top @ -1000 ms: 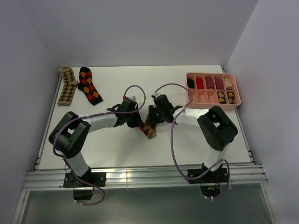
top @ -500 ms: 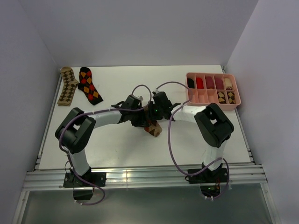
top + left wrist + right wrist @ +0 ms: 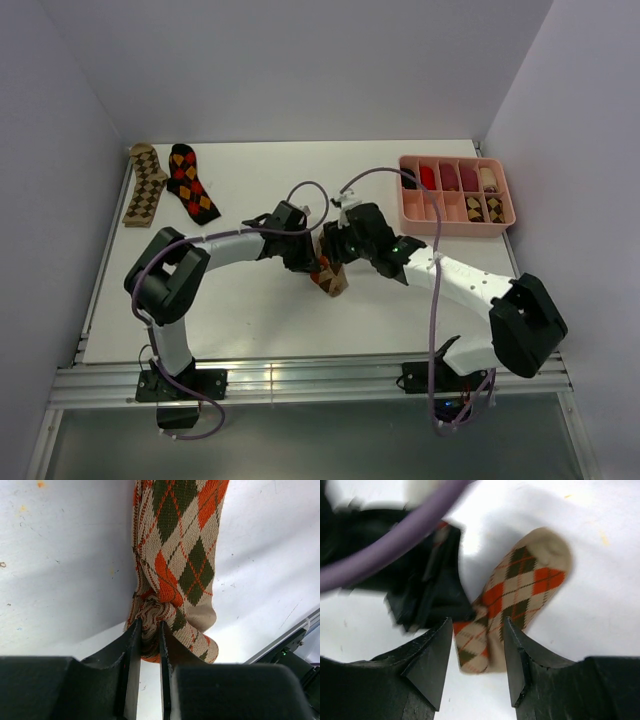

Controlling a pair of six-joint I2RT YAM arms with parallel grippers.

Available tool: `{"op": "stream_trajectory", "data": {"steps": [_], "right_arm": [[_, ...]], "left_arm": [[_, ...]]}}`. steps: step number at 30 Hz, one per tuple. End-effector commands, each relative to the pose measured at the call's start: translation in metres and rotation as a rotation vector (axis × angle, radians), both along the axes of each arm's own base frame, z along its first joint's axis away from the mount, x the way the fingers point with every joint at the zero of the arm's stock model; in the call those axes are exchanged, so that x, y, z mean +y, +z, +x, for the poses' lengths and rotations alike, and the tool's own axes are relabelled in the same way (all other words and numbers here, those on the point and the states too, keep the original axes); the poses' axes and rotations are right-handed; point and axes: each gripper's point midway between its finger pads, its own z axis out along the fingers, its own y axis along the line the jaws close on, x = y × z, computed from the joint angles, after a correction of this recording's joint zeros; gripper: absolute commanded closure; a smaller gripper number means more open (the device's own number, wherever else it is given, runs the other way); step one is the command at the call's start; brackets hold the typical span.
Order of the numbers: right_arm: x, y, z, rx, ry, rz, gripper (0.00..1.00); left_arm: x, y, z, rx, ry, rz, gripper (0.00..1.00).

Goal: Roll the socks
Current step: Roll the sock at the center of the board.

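A beige-brown-orange argyle sock (image 3: 333, 282) lies mid-table between both grippers. My left gripper (image 3: 305, 263) is shut on a bunched end of it; in the left wrist view the pinched folds sit at the left gripper's tips (image 3: 149, 630) and the rest of the sock (image 3: 182, 555) stretches away flat. My right gripper (image 3: 476, 655) stands open, raised above the sock, right beside the left gripper (image 3: 425, 585). Two more socks lie flat at the far left: a tan-brown one (image 3: 145, 185) and a black-red-orange one (image 3: 193, 183).
A pink compartment tray (image 3: 438, 208) with rolled socks stands at the back right. Purple cables loop above both wrists, one crossing the right wrist view (image 3: 395, 540). The table's near edge meets a metal rail (image 3: 300, 378).
The right arm has swung its elbow out to the right and its jaws have widened off the sock. The left gripper has shifted slightly right, still pinching the sock.
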Motion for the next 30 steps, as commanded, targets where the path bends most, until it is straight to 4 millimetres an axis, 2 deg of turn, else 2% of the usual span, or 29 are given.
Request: {"op": "stream_trajectory", "data": {"steps": [1, 3, 4, 7, 11, 18, 25, 27, 28, 30], "right_arm": [[0.001, -0.008, -0.030, -0.053, 0.116, -0.122, 0.47], [0.000, -0.011, -0.035, -0.064, 0.111, -0.157, 0.47], [0.005, -0.015, -0.043, -0.063, 0.140, -0.177, 0.46], [0.007, -0.028, -0.052, -0.062, 0.156, -0.237, 0.45], [0.013, -0.039, -0.055, -0.051, 0.164, -0.280, 0.40], [0.014, -0.062, -0.062, 0.038, 0.136, -0.347, 0.41], [0.017, -0.095, -0.073, 0.111, 0.168, -0.396, 0.48], [0.029, -0.096, -0.074, 0.101, 0.191, -0.377, 0.54], [0.035, -0.102, -0.076, 0.110, 0.205, -0.381, 0.56], [0.052, -0.099, -0.071, 0.103, 0.217, -0.349, 0.64]], "left_arm": [[0.012, -0.023, -0.016, 0.055, -0.046, 0.092, 0.96], [0.011, -0.025, -0.016, 0.056, -0.049, 0.093, 0.96], [0.011, -0.025, -0.016, 0.055, -0.055, 0.094, 0.96], [0.010, -0.027, -0.015, 0.057, -0.068, 0.101, 0.96], [0.011, -0.029, -0.012, 0.058, -0.078, 0.115, 0.96], [0.016, -0.029, -0.003, 0.055, -0.077, 0.142, 0.96], [0.019, -0.031, 0.004, 0.067, -0.088, 0.157, 0.96], [0.022, -0.030, 0.008, 0.060, -0.092, 0.163, 0.96], [0.026, -0.029, 0.011, 0.063, -0.086, 0.170, 0.96], [0.033, -0.027, 0.019, 0.048, -0.082, 0.182, 0.96]]}}
